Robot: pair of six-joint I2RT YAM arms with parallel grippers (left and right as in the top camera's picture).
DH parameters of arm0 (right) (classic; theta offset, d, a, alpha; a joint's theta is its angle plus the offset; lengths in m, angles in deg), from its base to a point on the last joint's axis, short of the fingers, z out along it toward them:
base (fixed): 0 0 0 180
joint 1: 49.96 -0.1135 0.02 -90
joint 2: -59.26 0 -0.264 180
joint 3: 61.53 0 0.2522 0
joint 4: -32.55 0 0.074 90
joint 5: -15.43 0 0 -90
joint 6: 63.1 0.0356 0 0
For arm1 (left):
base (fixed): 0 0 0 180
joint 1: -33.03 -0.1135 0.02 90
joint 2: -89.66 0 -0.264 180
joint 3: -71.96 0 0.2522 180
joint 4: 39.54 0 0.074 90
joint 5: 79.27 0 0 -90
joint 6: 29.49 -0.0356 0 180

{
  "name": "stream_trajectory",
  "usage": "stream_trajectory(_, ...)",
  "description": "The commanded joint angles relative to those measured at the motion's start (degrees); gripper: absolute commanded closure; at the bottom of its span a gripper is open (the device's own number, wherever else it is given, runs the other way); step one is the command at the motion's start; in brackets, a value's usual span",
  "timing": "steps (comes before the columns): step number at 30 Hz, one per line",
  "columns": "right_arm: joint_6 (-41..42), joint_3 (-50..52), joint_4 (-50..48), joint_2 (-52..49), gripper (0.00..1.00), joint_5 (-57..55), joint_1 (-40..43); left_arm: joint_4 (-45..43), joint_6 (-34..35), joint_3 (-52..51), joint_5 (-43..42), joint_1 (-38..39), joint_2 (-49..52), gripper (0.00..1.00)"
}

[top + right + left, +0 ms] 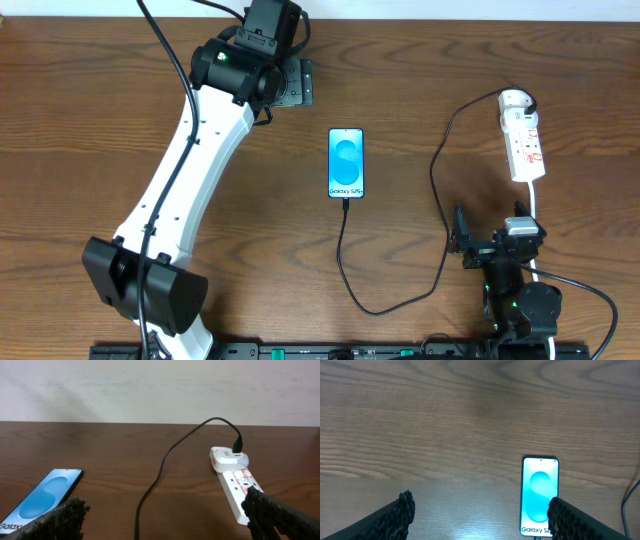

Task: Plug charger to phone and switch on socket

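The plugging-in half looks done. The phone [346, 160] lies face up in the middle of the tabletop [100, 120], screen lit blue, and the plug tip [345, 205] of the charger [345, 260] meets its near edge. I judge it seated, though the overhead view is too small to be sure. From there the thin black cable runs toward the near edge, curves right, then climbs to the white adapter [514, 100], which sits in the far end of the socket [526, 148] at the far right.

That leaves switching on the socket. I cannot tell from the red marks whether any switch is on.

The right pincer [165, 502] is spread and holds nothing. It hangs near the right edge of the tabletop, just on the near side of the socket, with the socket ahead to its right and the phone ahead to its left. It is the nearer of the two for the job. The next move calls for bringing one fingertip down on the switch by the adapter, pressing firmly without pushing the socket along or catching the black cable.

The left pincer [481, 505] is also spread and empty, out at the far side, left of the phone.

Counted: one phone, one charger with one adapter, one socket, two pincers.
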Motion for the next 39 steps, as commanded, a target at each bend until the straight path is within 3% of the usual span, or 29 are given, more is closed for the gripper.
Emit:
stream_trajectory(1,-0.68,0.15,0.17,0.52,0.01,-0.85,-0.26,0.31,-0.09,-0.04,1.36,-0.07,0.37,0.13)
stream_trajectory(9,-0.68,0.15,0.17,0.52,0.01,-0.85,-0.26,7.37,-0.11,-2.99,1.64,0.26,-1.66,0.13)
stream_trajectory(16,-0.68,0.15,0.15,0.52,0.01,-0.85,-0.26,4.59,-0.09,-21.0,4.17,0.31,-11.41,0.13)
stream_trajectory(23,-0.68,0.15,0.15,0.52,0.01,-0.85,-0.26,4.44,-0.09,-29.92,7.15,-1.6,-22.82,0.13)
stream_trajectory(29,-0.68,0.15,0.15,0.52,0.01,-0.85,-0.26,-3.85,-0.55,-40.22,5.95,-3.87,-29.81,0.13)
stream_trajectory(36,-0.68,0.15,0.15,0.52,0.01,-0.85,-0.26,-18.25,-12.85,-50.21,-7.43,-7.08,-34.84,0.13)
stream_trajectory(39,-0.68,0.15,0.15,0.52,0.01,-0.85,-0.26,-21.64,-14.21,-53.9,-9.92,-8.57,-37.16,0.13)
